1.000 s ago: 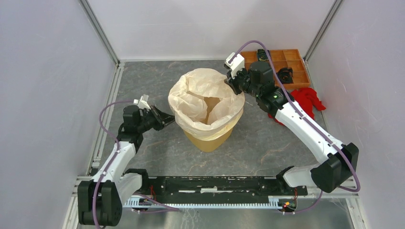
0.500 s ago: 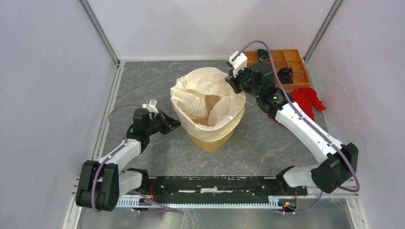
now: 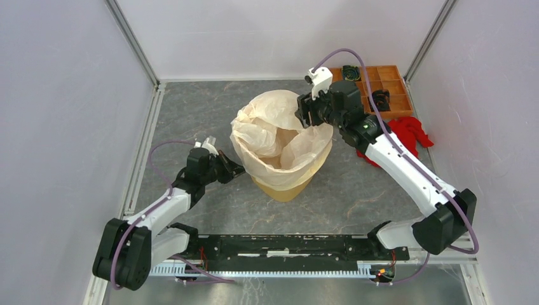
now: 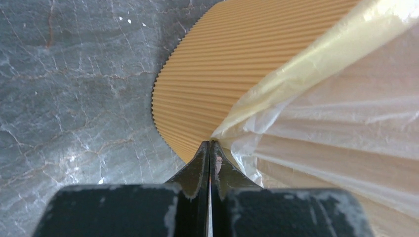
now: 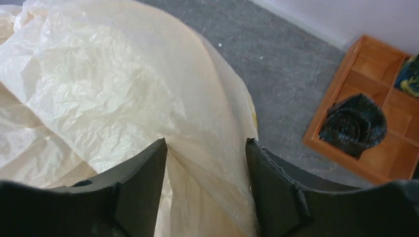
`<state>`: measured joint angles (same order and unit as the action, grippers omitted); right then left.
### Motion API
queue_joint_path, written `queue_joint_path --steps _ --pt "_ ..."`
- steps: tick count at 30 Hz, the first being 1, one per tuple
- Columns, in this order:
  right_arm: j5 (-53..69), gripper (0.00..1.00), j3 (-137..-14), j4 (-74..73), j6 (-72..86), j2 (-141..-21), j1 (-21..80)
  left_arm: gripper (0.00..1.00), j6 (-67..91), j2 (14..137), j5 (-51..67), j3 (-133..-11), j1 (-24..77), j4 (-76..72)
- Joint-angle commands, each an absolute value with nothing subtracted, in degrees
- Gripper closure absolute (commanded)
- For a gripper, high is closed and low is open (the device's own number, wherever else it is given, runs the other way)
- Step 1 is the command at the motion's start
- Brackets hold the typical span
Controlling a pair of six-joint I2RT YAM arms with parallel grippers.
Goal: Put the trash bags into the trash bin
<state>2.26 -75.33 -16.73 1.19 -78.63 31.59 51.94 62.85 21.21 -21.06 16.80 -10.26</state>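
Observation:
The cream-white trash bag (image 3: pixel 279 127) lines the orange-yellow trash bin (image 3: pixel 279 187) at the table's middle, its crinkled top puffed above the rim and draped down the outside. My left gripper (image 3: pixel 240 170) is at the bin's left side, shut on the bag's hanging edge. In the left wrist view the bag (image 4: pixel 336 123) fans out in pleats from the shut tips (image 4: pixel 211 143) against the ribbed bin wall (image 4: pixel 217 74). My right gripper (image 3: pixel 300 114) is at the bag's far right rim, open. A fold of the bag (image 5: pixel 113 84) lies loose between its spread fingers (image 5: pixel 206 143).
An orange compartment tray (image 3: pixel 388 82) with dark rolled items (image 5: pixel 353 123) sits at the back right corner. A red cloth (image 3: pixel 410 132) lies just in front of it, beside the right arm. White walls close in on both sides.
My left gripper has moved right to the bin and closed on the bag's edge. My right gripper has opened and let go of the bag's rim. The bin has shifted slightly right.

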Motion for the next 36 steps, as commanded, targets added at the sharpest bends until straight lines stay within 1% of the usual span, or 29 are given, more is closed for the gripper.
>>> queue_joint_path --steps 1,3,6,7,9,10,12,16,18,20,24,27,32,36 --pt "0.95 0.29 -78.72 -26.45 7.03 -75.24 30.57 0.98 49.88 59.1 18.36 -24.03 17.5 -4.74" --pt "6.1 0.21 -76.87 -24.05 8.8 -71.72 28.48 0.98 48.98 59.18 18.5 -24.98 17.49 -3.29" --pt "7.17 0.13 -76.82 -23.61 7.09 -69.64 27.52 0.98 49.14 59.21 19.4 -25.57 17.49 -3.17" --pt "6.15 0.11 -77.47 -24.52 5.9 -69.57 27.48 0.98 49.35 59.03 19.84 -25.58 17.49 -3.51" --pt "3.5 0.11 -79.99 -27.18 3.62 -69.89 27.56 0.98 49.57 58.73 20.48 -25.57 17.49 -3.69" --pt "2.93 0.11 -81.72 -28.22 2.27 -70.19 27.53 0.98 49.49 58.52 20.75 -25.58 17.49 -3.57" --pt "2.99 0.16 -84.84 -29.59 -1.57 -70.85 29.14 0.98 49.44 58.21 21.3 -25.5 17.49 -3.35" --pt "2.21 0.18 -91.32 -32.75 -6.47 -75.16 39.67 0.98 49.41 57.75 21.99 -25.23 17.49 -3.49" --pt "4.49 0.25 -92.54 -33.22 -6.1 -77.8 41.2 0.98 49.19 58.02 21.9 -25.12 17.49 -3.6" --pt "4.63 0.36 -91.86 -32.47 -5.34 -79.7 42.23 0.98 49.05 58.6 21.99 -25.14 17.49 -3.75" --pt "5.32 0.44 -89.35 -29.04 -4.05 -83.4 43.1 0.98 49.39 59.8 23.15 -24.75 17.49 -5.1" --pt "4.99 0.44 -87.95 -25.24 -2.13 -86.87 43.49 0.98 49.24 60.28 22.85 -24.53 17.58 -5.21" --pt "4.98 0.44 -80.98 -11.33 6.71 -90.57 44.61 0.98 50.16 60.41 19.12 -21.97 17.58 -6.21" --pt "0.45 0.43 -75.83 -3.94 13.89 -92.53 45.42 0.98 50.48 62.03 17.5 -18.49 17.59 -8.87"
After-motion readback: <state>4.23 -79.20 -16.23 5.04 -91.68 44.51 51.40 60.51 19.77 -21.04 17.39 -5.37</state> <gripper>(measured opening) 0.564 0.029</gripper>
